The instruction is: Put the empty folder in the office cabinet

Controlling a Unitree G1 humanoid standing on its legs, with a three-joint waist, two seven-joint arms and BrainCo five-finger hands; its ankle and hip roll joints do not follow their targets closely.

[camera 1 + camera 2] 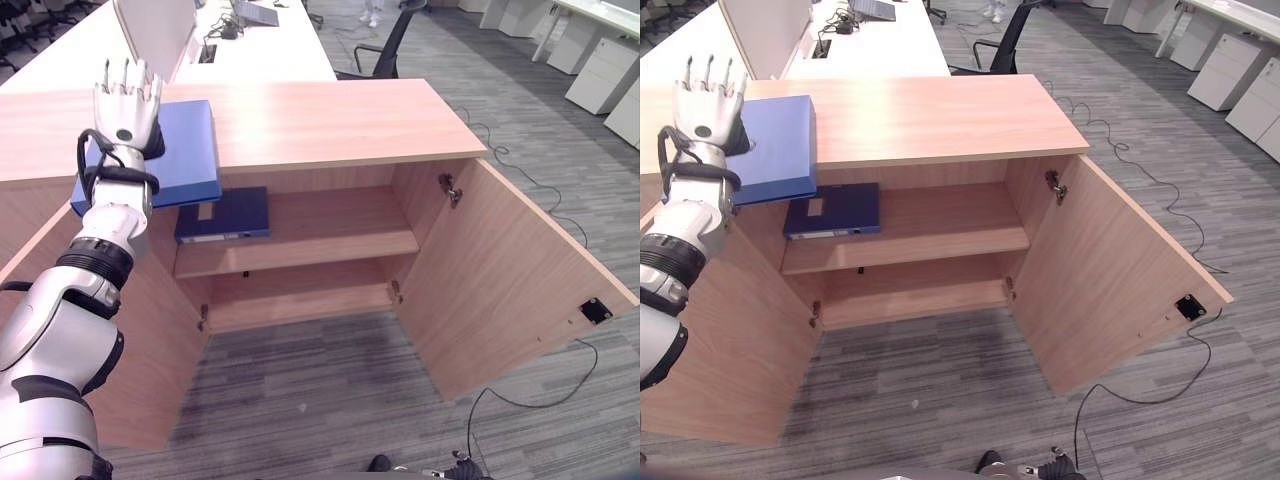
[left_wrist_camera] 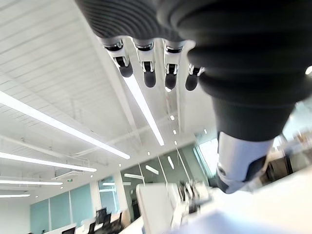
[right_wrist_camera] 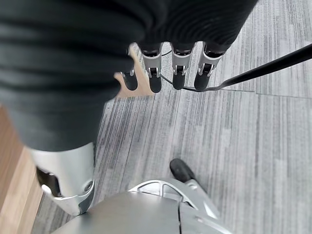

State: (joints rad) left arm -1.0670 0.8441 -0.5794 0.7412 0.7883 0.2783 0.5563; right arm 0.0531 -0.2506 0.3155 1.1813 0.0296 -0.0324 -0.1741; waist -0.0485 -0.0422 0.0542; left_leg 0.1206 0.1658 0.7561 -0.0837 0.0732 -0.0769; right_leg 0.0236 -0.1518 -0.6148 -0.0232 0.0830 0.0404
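Nearest the camera, the left hand [image 1: 126,98] is raised with fingers straight and spread, holding nothing, over the left end of the cabinet [image 1: 300,130]; just beside it a blue folder [image 1: 185,150] lies on the cabinet top, overhanging its front edge; a darker blue folder [image 1: 225,214] lies on the cabinet's upper shelf [image 1: 320,235]; both doors stand open; the right hand [image 3: 165,68] hangs over carpet [image 3: 234,136], fingers seemingly relaxed.

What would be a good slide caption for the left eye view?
Left hand open above blue folder on open cabinet; darker folder on shelf.
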